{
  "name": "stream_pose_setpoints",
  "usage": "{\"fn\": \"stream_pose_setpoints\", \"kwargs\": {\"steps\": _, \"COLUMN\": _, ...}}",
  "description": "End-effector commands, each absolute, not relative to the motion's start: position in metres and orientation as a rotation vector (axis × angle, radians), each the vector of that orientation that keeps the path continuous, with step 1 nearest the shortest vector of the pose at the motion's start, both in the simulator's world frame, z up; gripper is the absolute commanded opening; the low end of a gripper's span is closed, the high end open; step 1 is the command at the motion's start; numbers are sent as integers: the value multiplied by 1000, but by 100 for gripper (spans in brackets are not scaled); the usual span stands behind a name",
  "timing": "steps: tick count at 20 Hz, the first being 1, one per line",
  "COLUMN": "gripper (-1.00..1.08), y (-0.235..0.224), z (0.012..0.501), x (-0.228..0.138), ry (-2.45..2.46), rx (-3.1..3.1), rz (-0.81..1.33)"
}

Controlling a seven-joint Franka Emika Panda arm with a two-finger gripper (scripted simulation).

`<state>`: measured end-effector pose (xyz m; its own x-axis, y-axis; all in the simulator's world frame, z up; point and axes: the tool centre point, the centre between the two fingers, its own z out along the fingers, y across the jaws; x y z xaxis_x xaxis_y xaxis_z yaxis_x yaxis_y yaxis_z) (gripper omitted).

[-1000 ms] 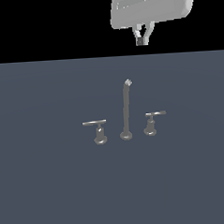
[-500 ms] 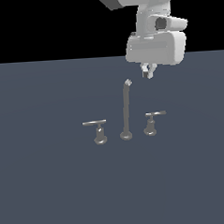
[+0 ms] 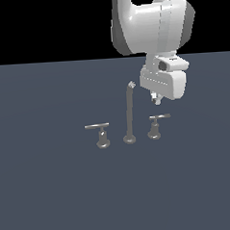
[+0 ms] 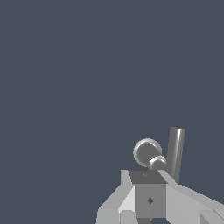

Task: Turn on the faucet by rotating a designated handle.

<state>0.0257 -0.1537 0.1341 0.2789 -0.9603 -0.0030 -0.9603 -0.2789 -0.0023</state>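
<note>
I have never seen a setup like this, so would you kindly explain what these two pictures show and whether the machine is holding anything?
Both are simulator renders. The exterior view shows a white robot arm whose hand hangs above a flat grey surface. On it stands a small grey metal faucet: a tall thin spout and two lever handles. The hand hovers just above the shorter-barred handle, apart from it; the longer-barred handle is at the exterior view's left. The other picture comes from a camera on the wrist, looking down past the hand at that handle. Nothing is held; I cannot tell whether the hand is open.

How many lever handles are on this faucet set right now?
2. The handle stands on the exterior view's right of the spout, just below the hand. The longer-bar handle stands on the spout's left. None seems hidden.
</note>
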Motion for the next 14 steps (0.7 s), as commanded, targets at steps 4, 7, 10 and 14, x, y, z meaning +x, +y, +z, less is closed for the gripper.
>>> {"fn": "stream_pose_setpoints", "kwargs": {"steps": 4, "gripper": -100, "y": -162, "z": 103, "x": 28, "ry": 1976, "rx": -2441, "rz": 0}}
{"fn": "stream_pose_setpoints", "kwargs": {"steps": 7, "gripper": -100, "y": -165, "z": 94, "x": 28, "ry": 2002, "rx": -2420, "rz": 0}}
{"fn": "stream_pose_setpoints", "kwargs": {"steps": 10, "gripper": -100, "y": -166, "z": 90, "x": 28, "ry": 2014, "rx": -2411, "rz": 0}}
{"fn": "stream_pose_setpoints", "kwargs": {"steps": 14, "gripper": -100, "y": -166, "z": 89, "x": 28, "ry": 2015, "rx": -2410, "rz": 0}}
